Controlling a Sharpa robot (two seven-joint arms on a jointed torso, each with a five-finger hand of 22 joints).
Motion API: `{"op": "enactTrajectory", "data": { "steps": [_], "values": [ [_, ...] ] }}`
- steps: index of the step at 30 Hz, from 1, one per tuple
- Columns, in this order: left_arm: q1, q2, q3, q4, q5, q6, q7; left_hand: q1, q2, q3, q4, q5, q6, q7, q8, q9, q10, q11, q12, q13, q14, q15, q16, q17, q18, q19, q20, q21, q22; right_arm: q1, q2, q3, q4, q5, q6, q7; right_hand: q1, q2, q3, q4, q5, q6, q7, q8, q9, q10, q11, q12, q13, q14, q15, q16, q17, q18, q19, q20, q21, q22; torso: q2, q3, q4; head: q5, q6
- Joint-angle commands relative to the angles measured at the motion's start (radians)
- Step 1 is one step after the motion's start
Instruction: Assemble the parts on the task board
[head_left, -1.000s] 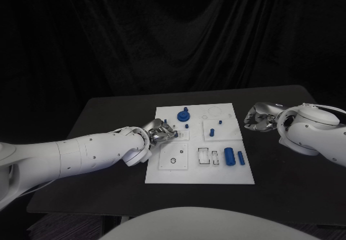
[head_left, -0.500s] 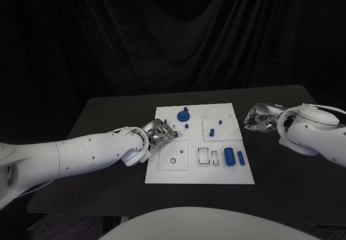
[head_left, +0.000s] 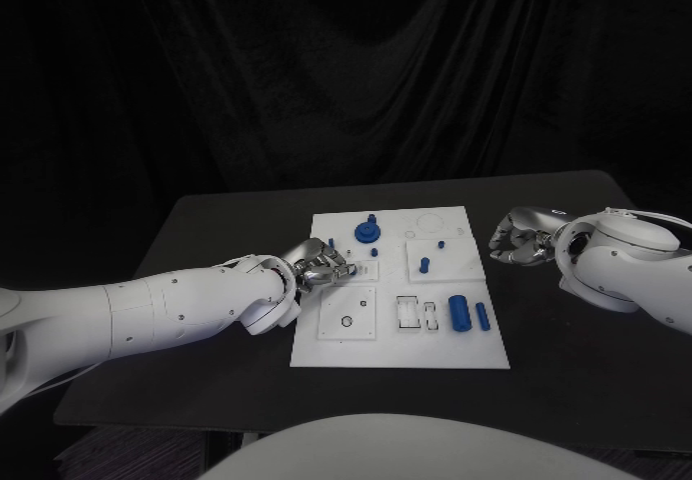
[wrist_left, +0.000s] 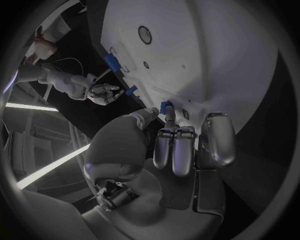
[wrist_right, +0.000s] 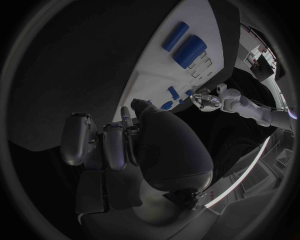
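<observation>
Blue parts (head_left: 457, 312) lie loose on the board (head_left: 401, 350); left hand (head_left: 323, 265) pinches a peg (wrist_left: 165, 107), right hand (head_left: 516, 238) curled empty.

The black table (head_left: 216, 225) carries the white task board (head_left: 433, 345) at its middle.

A black table (head_left: 231, 225) stands before a dark curtain (head_left: 346, 90) hanging in heavy folds. Striped carpet (head_left: 130, 440) shows below the table's front edge. Strip lights (wrist_left: 53, 165) glow overhead.
</observation>
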Motion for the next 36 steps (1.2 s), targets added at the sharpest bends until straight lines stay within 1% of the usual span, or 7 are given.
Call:
{"op": "enactTrajectory", "data": {
  "steps": [1,5,12,21,29,34,36],
  "values": [
    [-0.002,-0.006,0.001,0.015,0.003,-0.035,0.034,-0.021,0.001,-0.029,0.012,-0.061,0.009,0.000,-0.007,-0.001,0.103,0.007,-0.004,0.263,0.107,0.007,0.003,0.263,-0.005,0.002,0.008,0.003,0.168,-0.003,-0.002,0.001,0.001,-0.003,0.012,-0.017,-0.010,0.000,0.006,0.001,0.003,-0.003,-0.002,-0.004,-0.001,-0.003,-0.002,-0.005,0.137,0.039,-0.003,-0.004,0.000,0.017,-0.004,-0.003,-0.002,0.168,0.000,0.0002,0.0000,0.001,0.000],
    [-0.002,-0.015,0.001,0.029,0.003,-0.053,0.043,-0.018,0.006,-0.065,0.016,-0.122,0.015,0.000,-0.013,0.002,0.103,0.008,-0.004,0.263,0.107,0.007,0.003,0.263,-0.005,0.003,0.009,0.007,0.169,-0.003,-0.002,0.001,0.000,-0.003,0.013,-0.017,-0.010,0.000,0.006,0.001,0.003,-0.003,-0.002,-0.004,-0.001,-0.003,-0.002,-0.005,0.137,0.039,-0.003,-0.004,0.000,0.017,-0.004,-0.003,-0.002,0.168,-0.001,0.0005,0.0006,0.000,0.000],
    [-0.003,-0.026,0.001,0.057,-0.002,-0.113,0.047,-0.007,0.012,-0.095,0.016,-0.168,0.019,0.000,-0.016,0.007,0.103,0.008,-0.004,0.263,0.107,0.007,0.003,0.263,-0.006,0.004,0.009,0.012,0.170,-0.005,-0.001,0.001,-0.002,-0.003,0.015,-0.017,-0.012,-0.001,0.005,0.002,0.004,-0.002,-0.002,-0.004,-0.001,-0.003,-0.002,-0.005,0.136,0.038,-0.004,-0.005,-0.001,0.017,-0.005,-0.004,-0.004,0.167,-0.002,0.0001,0.0004,0.004,0.000],
    [-0.006,-0.032,0.001,0.100,-0.168,-0.188,-0.119,-0.051,0.001,-0.240,0.083,-0.292,0.042,-0.011,-0.006,0.025,0.103,0.000,-0.004,0.263,0.107,-0.003,0.003,0.263,-0.010,0.018,0.002,0.034,0.174,-0.009,-0.005,0.001,-0.002,-0.003,0.011,-0.013,-0.013,-0.001,0.005,0.002,0.004,-0.002,-0.002,-0.003,-0.001,-0.003,-0.002,-0.005,0.136,0.038,-0.004,-0.005,-0.002,0.018,-0.005,-0.004,-0.005,0.167,-0.003,-0.0003,0.0007,0.008,0.000],
    [0.002,-0.042,0.005,0.146,-0.239,-0.155,-0.291,-0.003,0.021,-0.276,0.094,-0.237,0.047,-0.016,-0.010,0.021,0.103,-0.007,-0.004,0.263,0.107,-0.008,0.003,0.263,-0.008,0.021,-0.006,0.027,0.172,-0.007,-0.014,0.001,0.013,-0.003,-0.087,0.039,-0.016,-0.001,0.005,0.004,0.006,0.005,-0.004,0.000,0.000,0.007,-0.002,0.001,0.147,0.041,-0.004,0.001,0.009,0.015,0.000,-0.004,0.008,0.171,-0.012,0.0049,-0.0114,0.020,0.000],
    [0.035,-0.038,0.008,0.158,-0.249,-0.074,-0.401,0.045,0.031,-0.297,0.097,-0.163,0.048,-0.015,-0.026,0.005,0.103,-0.007,-0.004,0.263,0.107,-0.009,0.003,0.263,-0.008,0.021,-0.007,0.020,0.170,0.008,-0.022,0.001,0.032,-0.021,-0.216,0.112,-0.034,-0.006,-0.001,0.015,0.016,0.024,-0.005,0.010,0.001,0.037,0.000,0.019,0.176,0.055,-0.004,0.022,0.045,0.005,0.021,-0.005,0.052,0.185,-0.018,0.0098,-0.0175,0.026,0.000],
    [0.051,-0.036,0.008,0.159,-0.250,-0.037,-0.438,0.049,0.030,-0.300,0.099,-0.167,0.049,-0.014,-0.028,0.001,0.103,-0.007,-0.004,0.263,0.107,-0.009,0.003,0.263,-0.008,0.021,-0.007,0.020,0.169,0.016,-0.026,0.001,0.041,-0.039,-0.269,0.143,-0.049,-0.011,-0.007,0.026,0.017,0.037,-0.008,0.016,0.002,0.058,-0.002,0.031,0.197,0.065,-0.005,0.038,0.072,-0.003,0.037,-0.006,0.090,0.196,-0.020,0.0121,-0.0197,0.027,0.000]
  ]
}}
